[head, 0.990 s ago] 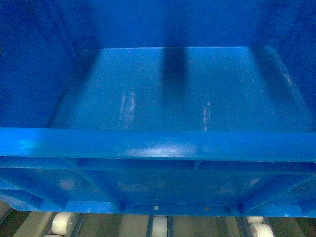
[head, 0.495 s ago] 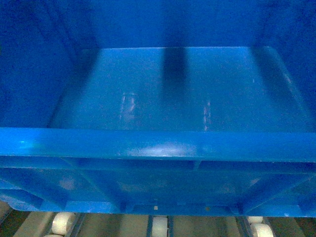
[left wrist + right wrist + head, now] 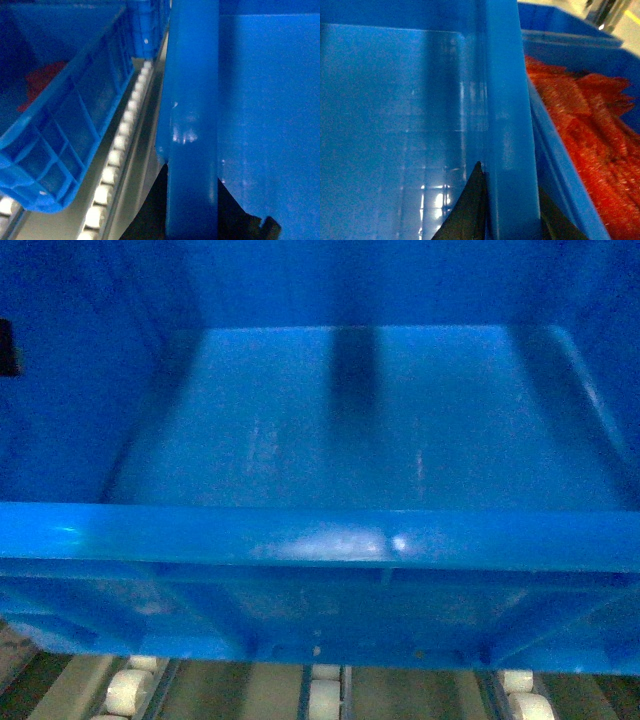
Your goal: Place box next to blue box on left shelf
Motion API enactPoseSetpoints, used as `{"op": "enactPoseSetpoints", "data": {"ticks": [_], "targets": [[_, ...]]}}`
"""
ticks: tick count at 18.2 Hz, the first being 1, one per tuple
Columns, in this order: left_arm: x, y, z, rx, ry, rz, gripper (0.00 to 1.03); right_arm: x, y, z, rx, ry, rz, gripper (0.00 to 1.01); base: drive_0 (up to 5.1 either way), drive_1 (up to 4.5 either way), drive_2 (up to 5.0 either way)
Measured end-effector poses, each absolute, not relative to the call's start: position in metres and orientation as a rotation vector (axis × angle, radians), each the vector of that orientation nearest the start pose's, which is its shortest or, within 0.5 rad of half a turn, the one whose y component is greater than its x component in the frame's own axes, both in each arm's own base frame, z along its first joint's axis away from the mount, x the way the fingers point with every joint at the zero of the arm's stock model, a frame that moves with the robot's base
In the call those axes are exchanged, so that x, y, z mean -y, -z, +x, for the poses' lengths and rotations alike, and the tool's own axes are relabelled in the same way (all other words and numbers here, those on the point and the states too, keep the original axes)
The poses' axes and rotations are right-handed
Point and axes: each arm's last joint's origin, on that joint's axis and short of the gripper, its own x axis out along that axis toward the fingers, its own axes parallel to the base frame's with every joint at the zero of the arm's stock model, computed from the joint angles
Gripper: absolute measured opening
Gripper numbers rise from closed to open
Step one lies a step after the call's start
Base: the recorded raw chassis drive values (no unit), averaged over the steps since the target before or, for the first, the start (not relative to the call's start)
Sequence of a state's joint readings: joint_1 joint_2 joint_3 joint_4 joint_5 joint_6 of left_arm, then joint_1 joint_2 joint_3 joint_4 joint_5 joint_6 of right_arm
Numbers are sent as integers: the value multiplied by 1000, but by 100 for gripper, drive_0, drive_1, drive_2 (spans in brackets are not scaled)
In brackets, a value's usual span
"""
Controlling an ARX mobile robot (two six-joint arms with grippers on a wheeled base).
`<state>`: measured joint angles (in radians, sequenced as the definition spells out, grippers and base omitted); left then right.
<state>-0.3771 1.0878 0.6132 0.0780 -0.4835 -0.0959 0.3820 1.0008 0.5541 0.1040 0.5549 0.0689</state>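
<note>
The box (image 3: 330, 440) fills the head view, open and empty, its near rim level and its base hanging just above the roller tracks of the left shelf (image 3: 325, 695); whether any part of the floor already bears on the white wheels cannot be told. The left gripper (image 3: 192, 200) is clamped over the box's left rim, one dark finger on either side of the wall, and the right gripper (image 3: 507, 210) is clamped likewise over the right rim. Main hazard, in my judgement: the neighbours stand close on both flanks. On the left, another blue crate (image 3: 75, 125) sits on the rack with only one wheel track between it and the held wall, and it shows something red inside. On the right, a crate of orange-red netting (image 3: 590, 140) lies just beside the held wall, possibly touching. A sideways drift during lowering could jam the outer fingers against either crate or nudge one along. A second risk is the surface itself: free-turning wheels offer little grip, so a box let go unevenly, or before it is fully down, may roll or skew. Of the room, only a strip of pale floor and a metal upright (image 3: 600, 12) show at far right.
</note>
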Motion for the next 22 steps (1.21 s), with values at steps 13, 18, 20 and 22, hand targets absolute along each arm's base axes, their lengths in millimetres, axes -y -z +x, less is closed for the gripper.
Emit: {"op": "enactPoseSetpoints", "data": {"ticks": [13, 18, 20, 22], "targets": [[46, -221, 309, -645, -154, 145, 12, -66, -208, 278, -669, 79, 17, 9, 0, 0, 0], [46, -203, 313, -747, -144, 123, 12, -64, -193, 283, -740, 79, 14, 9, 0, 0, 0], [47, -201, 313, -765, -144, 125, 12, -64, -191, 283, -755, 75, 14, 9, 0, 0, 0], [48, -201, 313, -773, -147, 115, 13, -65, -191, 283, -760, 67, 8, 16, 0, 0, 0]]}}
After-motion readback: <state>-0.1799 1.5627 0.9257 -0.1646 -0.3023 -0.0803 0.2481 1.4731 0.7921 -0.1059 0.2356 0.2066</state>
